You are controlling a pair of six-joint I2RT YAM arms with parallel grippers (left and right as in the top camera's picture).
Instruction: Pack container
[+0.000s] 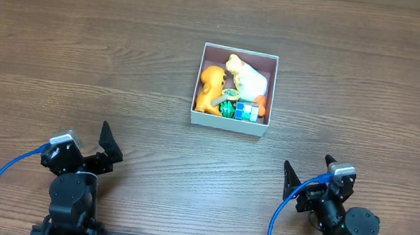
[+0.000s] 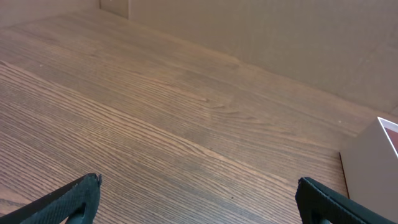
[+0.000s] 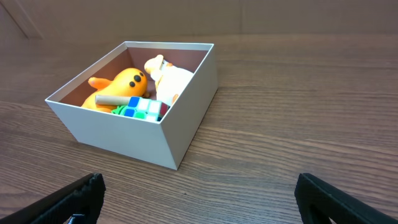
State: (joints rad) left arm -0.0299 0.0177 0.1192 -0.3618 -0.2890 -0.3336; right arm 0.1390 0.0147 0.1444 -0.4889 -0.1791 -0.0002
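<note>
Container (image 1: 225,123) held toys (image 1: 212,86); left gripper (image 2: 199,185) and right gripper (image 3: 199,183) sat apart from it, jaws spread wide.

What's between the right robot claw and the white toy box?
Only bare brown wooden table lies between the right gripper and the square white cardboard container, as the right wrist view shows.
</note>
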